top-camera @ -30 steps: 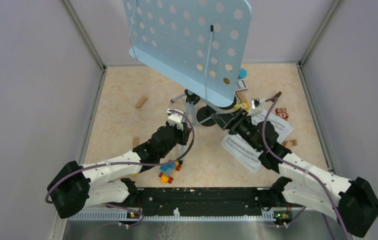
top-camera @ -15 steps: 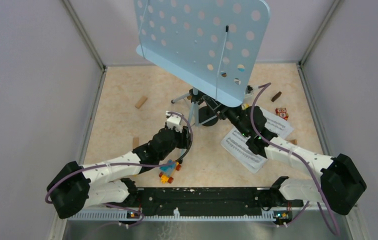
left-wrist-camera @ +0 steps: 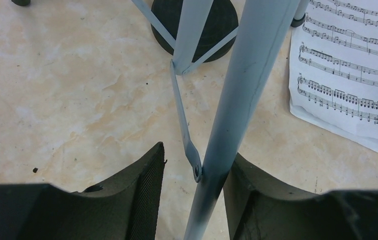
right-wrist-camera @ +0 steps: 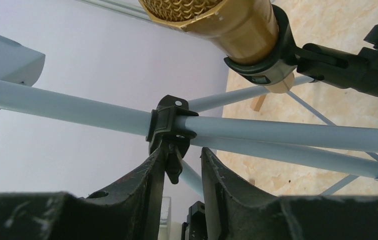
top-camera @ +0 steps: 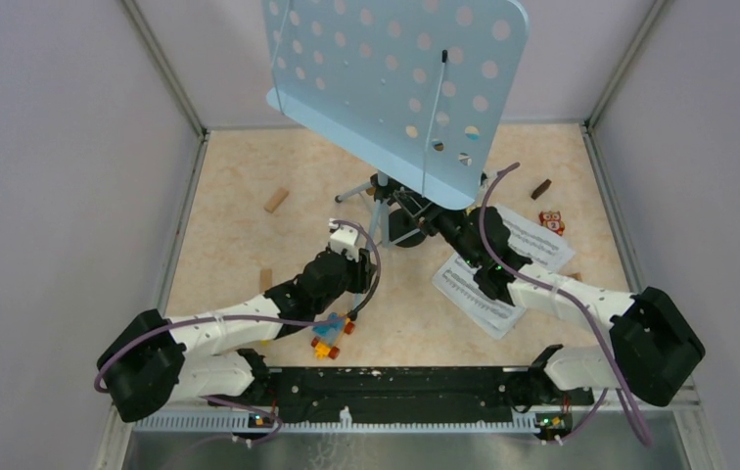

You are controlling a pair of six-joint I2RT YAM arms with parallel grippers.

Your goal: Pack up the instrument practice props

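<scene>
While the pale-blue perforated music rack (top-camera: 386,78) stands on its tripod at the far middle of the worktop (top-camera: 239,235), both arms reach in under its desk. The left fingers (left-wrist-camera: 144,200) straddle one tripod leg (left-wrist-camera: 237,100) low down, about half open. The leg lies just beside one finger with a clear gap to the other, so nothing is clamped. A thin brace (left-wrist-camera: 179,110) runs from that leg to the centre post, and beyond it sits a black round mic-holder base (left-wrist-camera: 224,25). White sheet-music pages (left-wrist-camera: 347,75) lie flat on the worktop to the right of the leg. The right fingers (right-wrist-camera: 142,195) stand narrow on either side of the small lever of the black collar clamp (right-wrist-camera: 169,125) on the rack's tube; I cannot tell whether they pinch it or merely flank it. Close by that clamp the gold microphone (right-wrist-camera: 217,20) sits in the clip of a black mic holder (right-wrist-camera: 347,70). A colourful toy-block car (top-camera: 327,338) lies by the near edge beside the left arm, and a wooden block (top-camera: 275,201) lies left of the tripod
</scene>
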